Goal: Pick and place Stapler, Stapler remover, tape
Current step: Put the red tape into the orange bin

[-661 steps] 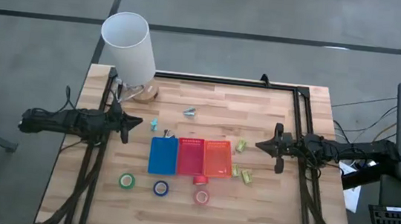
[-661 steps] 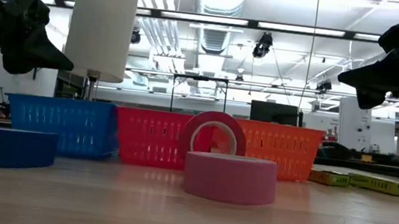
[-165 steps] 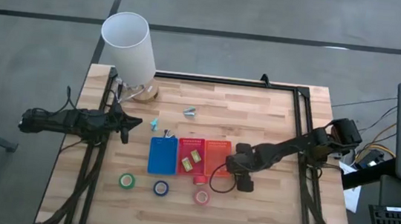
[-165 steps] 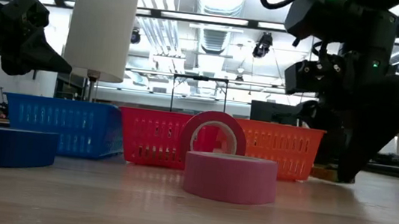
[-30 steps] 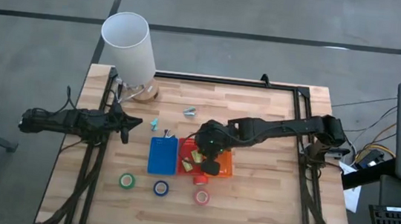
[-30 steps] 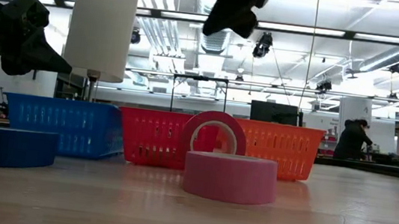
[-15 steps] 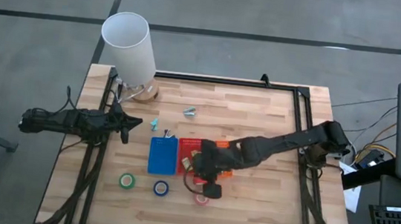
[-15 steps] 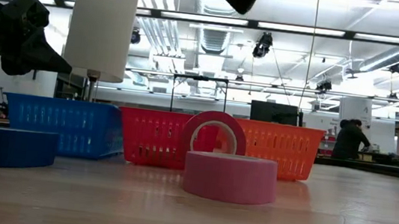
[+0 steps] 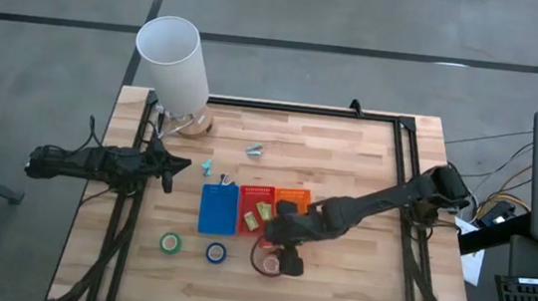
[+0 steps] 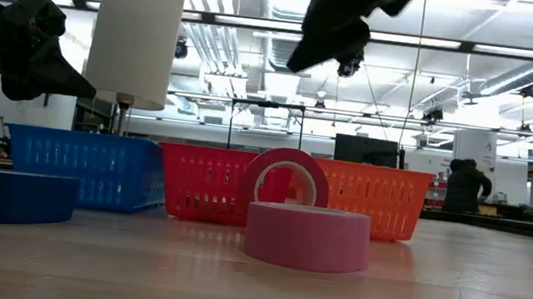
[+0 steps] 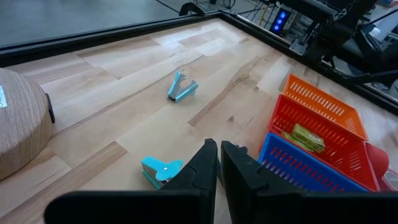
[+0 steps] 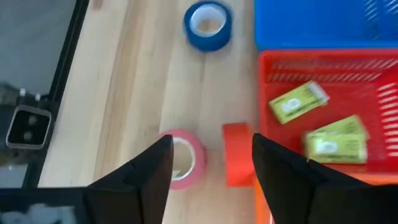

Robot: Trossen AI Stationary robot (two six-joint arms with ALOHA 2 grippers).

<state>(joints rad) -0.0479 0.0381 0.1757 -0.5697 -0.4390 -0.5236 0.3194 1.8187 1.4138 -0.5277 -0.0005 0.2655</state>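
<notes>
A pink tape roll (image 12: pixel 180 158) lies flat near the table's front edge. A red roll (image 12: pixel 238 154) stands on edge beside it, just in front of the red basket (image 9: pixel 256 197). My right gripper (image 12: pixel 212 142) hovers open above these two rolls, touching neither; in the high view it (image 9: pixel 283 257) covers most of them. A blue tape roll (image 9: pixel 215 253) and a green one (image 9: pixel 170 243) lie flat to their left. Two light-blue staple removers (image 11: pixel 182 89) (image 11: pixel 160 169) rest on the wood farther back. My left gripper (image 9: pixel 179 164) waits shut at the table's left side.
Blue (image 9: pixel 219 208), red and orange (image 9: pixel 294 201) baskets stand side by side mid-table; yellow-green blocks (image 12: pixel 298 102) lie in the red one. A white cylinder (image 9: pixel 173 60) on a round wooden base stands at the far left corner. A person (image 10: pixel 463 187) is in the room beyond.
My right gripper has gone from above the red basket toward the table's near edge and now hangs over the pink and red rolls. The rolls and baskets have stayed in place.
</notes>
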